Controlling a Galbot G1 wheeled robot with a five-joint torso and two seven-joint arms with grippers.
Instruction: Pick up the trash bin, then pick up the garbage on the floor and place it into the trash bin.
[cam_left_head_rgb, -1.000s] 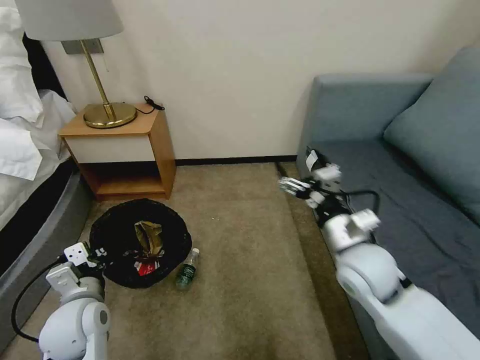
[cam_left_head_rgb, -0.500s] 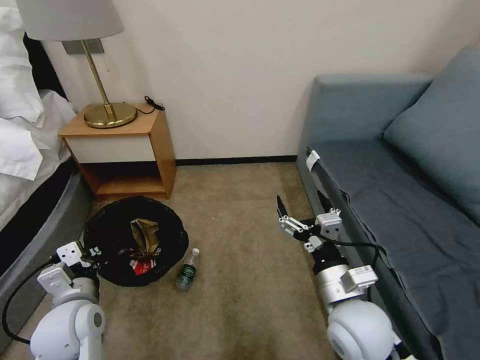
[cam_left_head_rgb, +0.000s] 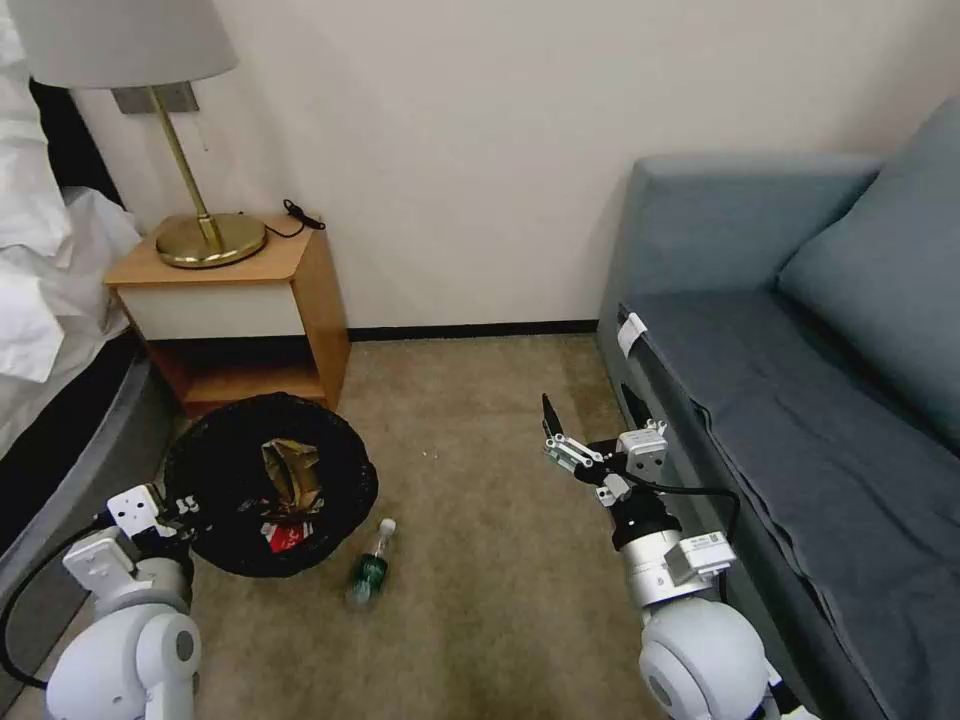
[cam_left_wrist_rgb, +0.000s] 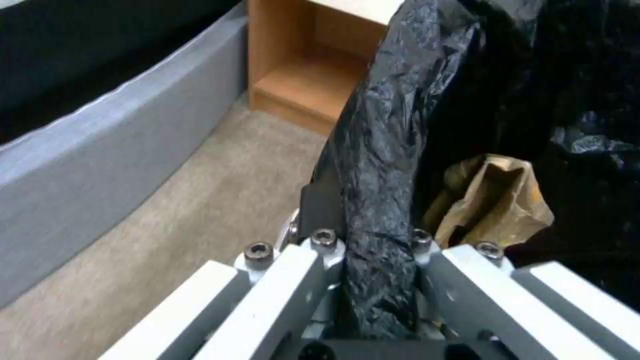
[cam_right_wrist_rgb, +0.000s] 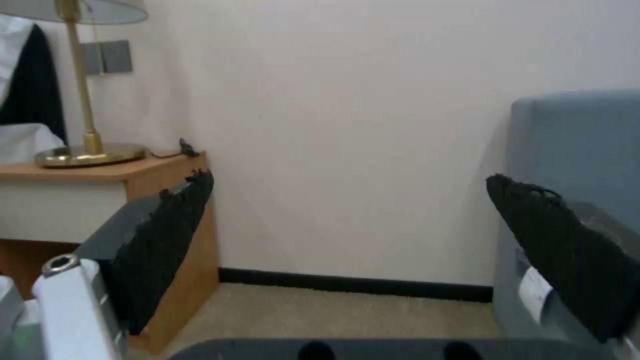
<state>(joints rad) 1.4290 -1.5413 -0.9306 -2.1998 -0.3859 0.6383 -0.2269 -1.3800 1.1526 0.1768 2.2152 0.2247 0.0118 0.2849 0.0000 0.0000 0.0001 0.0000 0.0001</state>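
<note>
Head and wrist views, bedroom floor between bed and sofa. The trash bin (cam_left_head_rgb: 270, 485) is held up off the carpet beside the nightstand (cam_left_head_rgb: 235, 310); the left pincer (cam_left_head_rgb: 185, 512) is pressed together on its black-lined rim, the bag fold pinched between the fingers (cam_left_wrist_rgb: 320, 250) in the left wrist view. Inside lie a brown-gold snack wrapper (cam_left_head_rgb: 290, 470) and a red-and-white packet (cam_left_head_rgb: 285, 538). The clear green-labelled bottle (cam_left_head_rgb: 370, 565) lies on the floor, just beside the bin on the side toward the sofa (cam_left_head_rgb: 800, 400). The right pincer (cam_left_head_rgb: 556, 432) hovers above the carpet near the sofa edge, well apart from the bottle, its pads (cam_right_wrist_rgb: 167, 250) spread wide and nothing between them.

Step in hand, as judged: fetching the bottle. A sound approach would lower the spread pincer across the bottle's body, not along it, since the round form may roll, while the left grip keeps the bin level.

Obscured: the bin's white wall is covered by the bag, and whether the pinch catches rim or bag alone cannot be told. A tan paper wad can be made out.
</note>
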